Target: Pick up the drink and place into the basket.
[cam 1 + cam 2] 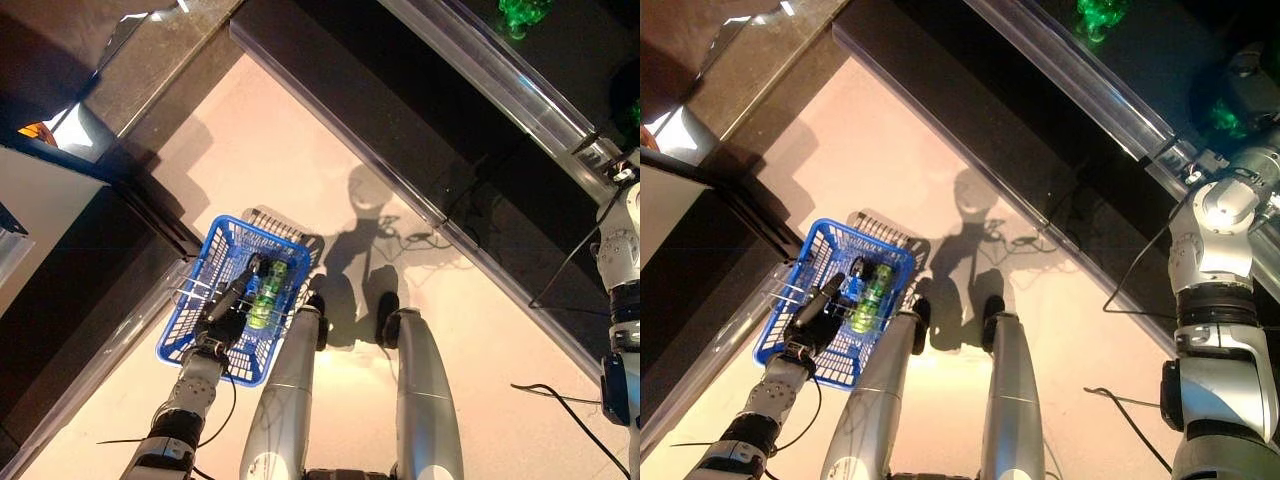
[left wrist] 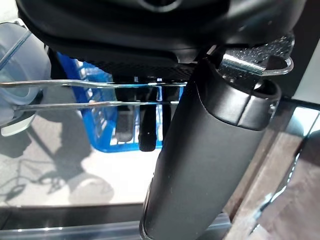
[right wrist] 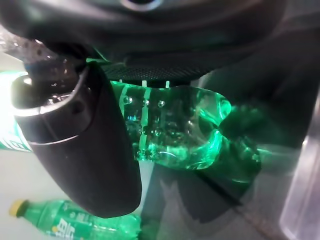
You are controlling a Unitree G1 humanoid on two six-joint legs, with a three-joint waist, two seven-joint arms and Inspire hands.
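Note:
A blue plastic basket (image 1: 222,250) hangs over the pale floor at my lower left. My left hand (image 1: 226,312) holds it by its wire handles (image 2: 75,95), which pass between the thumb (image 2: 210,150) and the fingers. One green drink bottle (image 1: 268,294) lies inside the basket. My right arm reaches up to the dark shelf at the upper right. In the right wrist view a green bottle (image 3: 175,130) sits tight against the palm of my right hand (image 3: 75,150), with the thumb wrapped over its side.
More green bottles (image 1: 520,12) stand on the shelf behind a clear rail (image 1: 480,60). Another green bottle with a yellow cap (image 3: 75,225) lies near my right hand. A dark counter (image 1: 60,300) borders the basket on the left.

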